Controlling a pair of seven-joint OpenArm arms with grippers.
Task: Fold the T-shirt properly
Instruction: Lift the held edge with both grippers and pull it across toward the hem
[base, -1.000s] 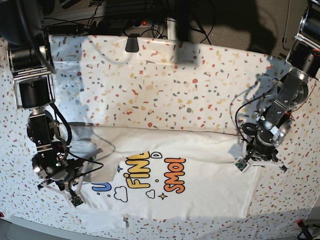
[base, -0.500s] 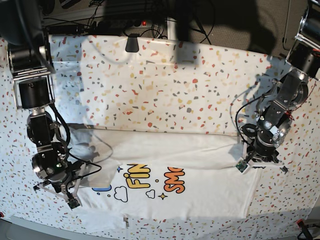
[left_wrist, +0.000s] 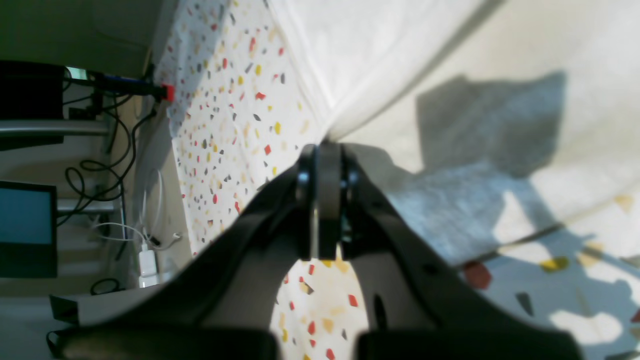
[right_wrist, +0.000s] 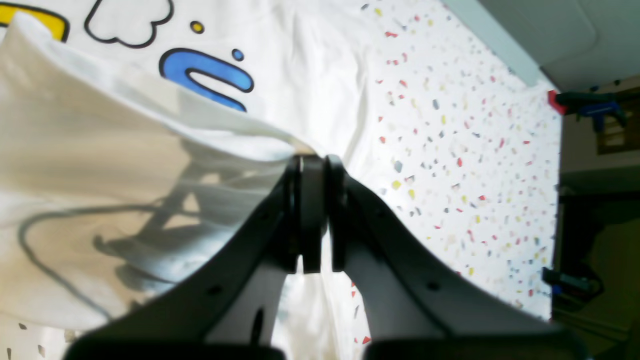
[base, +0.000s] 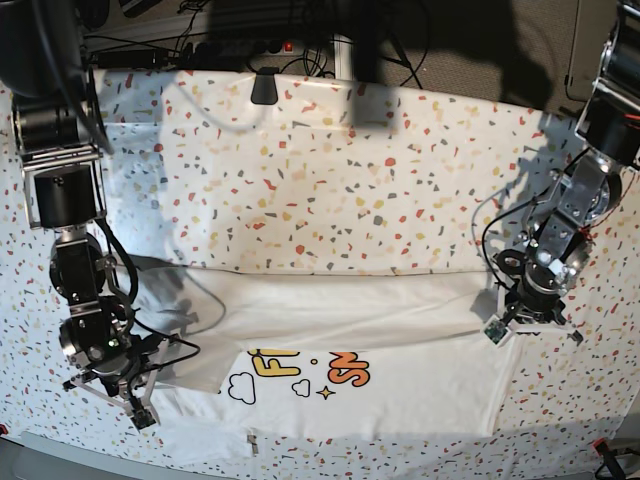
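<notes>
T-shirt (base: 400, 340) lies across the near half of the table cover (base: 330, 170), white w/ coloured flecks; a plain white layer is folded over the print from the far side, so in base view only the lower bits of yellow and orange lettering, a cloud outline and a star show below the fold edge; right gripper (right_wrist: 312, 165) has its jaws pinched together on a raised edge of the shirt, fabric tented up from the tips toward the left of the right wrist view, w/ a blue letter (right_wrist: 210, 77) and a cloud outline (right_wrist: 127, 22) on the flat layer beyond; in base view that gripper sits at the shirt's left end, near the front edge of the table; left gripper (left_wrist: 325, 155) jaws likewise clamped together on a shirt edge, cloth rising from the tips as a ridge, arm shadow falling on the layer to the right; in base view it's at the shirt's right end; red clamp (left_wrist: 169, 92) at the cover's edge, cables and a screen (left_wrist: 27, 227) off-table in left wrist view.
</notes>
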